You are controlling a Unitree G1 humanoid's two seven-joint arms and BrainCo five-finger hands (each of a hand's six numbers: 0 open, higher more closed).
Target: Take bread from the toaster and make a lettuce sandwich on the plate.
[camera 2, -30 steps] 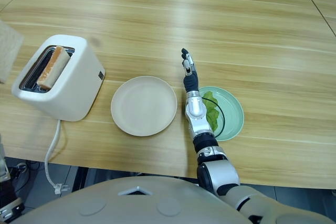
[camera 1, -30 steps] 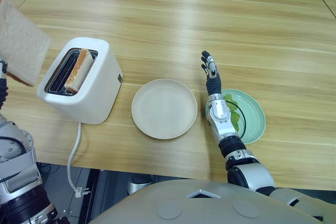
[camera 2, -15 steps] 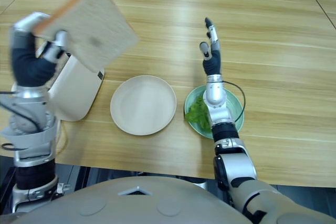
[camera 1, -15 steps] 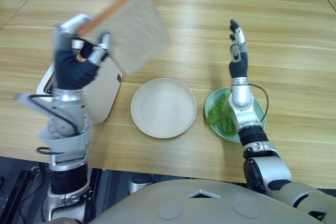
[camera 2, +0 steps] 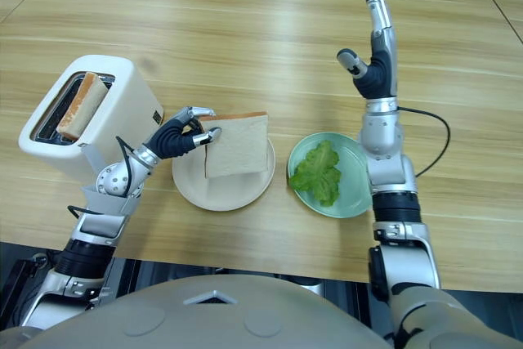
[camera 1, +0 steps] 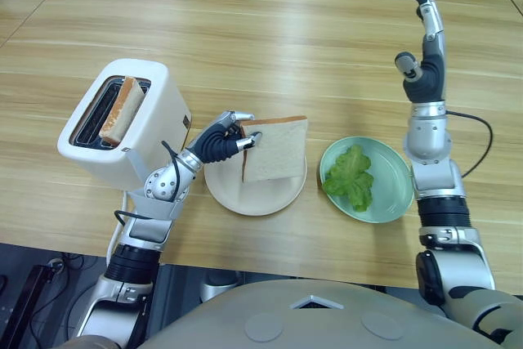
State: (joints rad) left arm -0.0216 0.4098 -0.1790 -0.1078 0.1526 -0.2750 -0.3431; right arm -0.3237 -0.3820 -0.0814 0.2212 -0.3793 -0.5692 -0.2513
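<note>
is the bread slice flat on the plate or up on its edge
Neither: the bread slice is held tilted over the plate, its upper corner pinched by the left hand. Whether it touches the plate, cannot tell.

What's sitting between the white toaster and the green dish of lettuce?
In the left eye view, the round beige plate, with the left hand holding a slice of bread tilted over it.

Brightly and evenly lit from overhead, with only soft, faint shadows hugging the white boxy toaster [camera 1: 155,132] and the round beige plate [camera 1: 245,206], and a gentle sheen across the pale wooden tabletop [camera 1: 270,30].
</note>
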